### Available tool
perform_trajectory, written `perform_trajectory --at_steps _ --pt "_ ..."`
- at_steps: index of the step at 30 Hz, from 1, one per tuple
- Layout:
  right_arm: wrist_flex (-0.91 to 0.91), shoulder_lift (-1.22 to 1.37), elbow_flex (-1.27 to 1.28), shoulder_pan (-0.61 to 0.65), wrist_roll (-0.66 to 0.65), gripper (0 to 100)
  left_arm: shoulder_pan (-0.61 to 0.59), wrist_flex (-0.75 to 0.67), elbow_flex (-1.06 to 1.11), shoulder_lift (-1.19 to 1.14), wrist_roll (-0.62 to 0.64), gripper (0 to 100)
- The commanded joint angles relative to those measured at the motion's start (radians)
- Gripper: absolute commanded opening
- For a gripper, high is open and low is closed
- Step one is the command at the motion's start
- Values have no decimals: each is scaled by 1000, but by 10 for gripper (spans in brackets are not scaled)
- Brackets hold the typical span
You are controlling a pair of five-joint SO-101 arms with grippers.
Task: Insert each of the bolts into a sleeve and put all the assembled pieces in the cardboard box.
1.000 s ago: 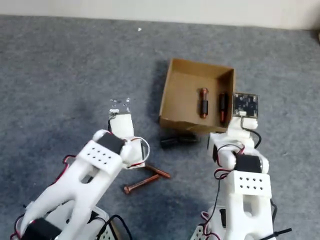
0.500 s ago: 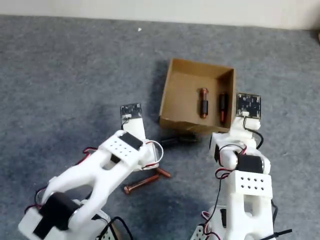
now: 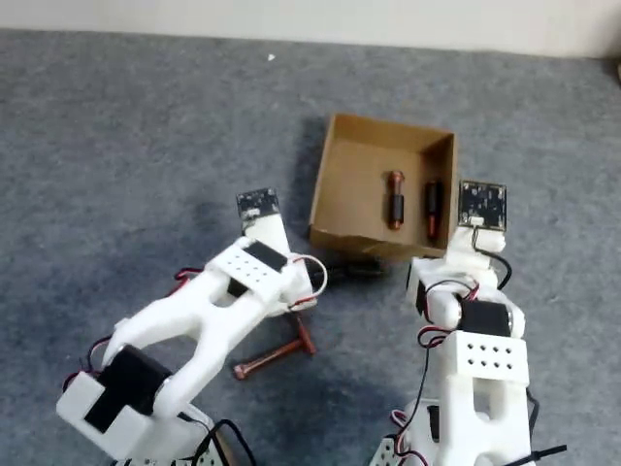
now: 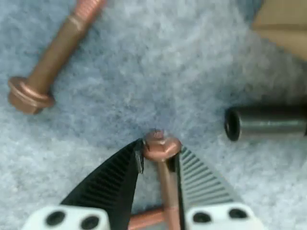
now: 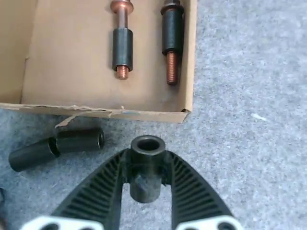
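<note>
Left wrist view: copper flanged bolt point(image 4: 161, 146) between left claw's closing jaws, long axis along fingers point(image 4: 115, 177), head pointing outward, over grey carpeted counter point(image 4: 144, 72). Black cylindrical sleeve point(image 5: 146, 166) gripped by right claw point(image 5: 147, 158), open bore facing brown cardboard box point(image 5: 96, 113) nearby.

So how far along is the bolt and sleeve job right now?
Done: two assembled pieces lie in the cardboard box. In hand: the left gripper is closing on a bolt, the right gripper holds a sleeve. Left: joining those, then two loose bolts and two loose sleeves on the carpet.
</note>
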State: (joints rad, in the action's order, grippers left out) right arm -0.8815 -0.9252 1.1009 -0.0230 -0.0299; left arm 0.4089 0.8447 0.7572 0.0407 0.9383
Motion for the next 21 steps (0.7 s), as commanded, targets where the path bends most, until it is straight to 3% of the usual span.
perform_trajectory --at_steps 1,13,21 --pt "28 -25 -16 -8 0 6 -48 -11 -27 7 3 48" --pt "28 -33 -16 -7 0 6 -70 14 -117 33 -101 5" --pt "27 -33 -19 4 0 6 -108 49 -122 390 -250 5"
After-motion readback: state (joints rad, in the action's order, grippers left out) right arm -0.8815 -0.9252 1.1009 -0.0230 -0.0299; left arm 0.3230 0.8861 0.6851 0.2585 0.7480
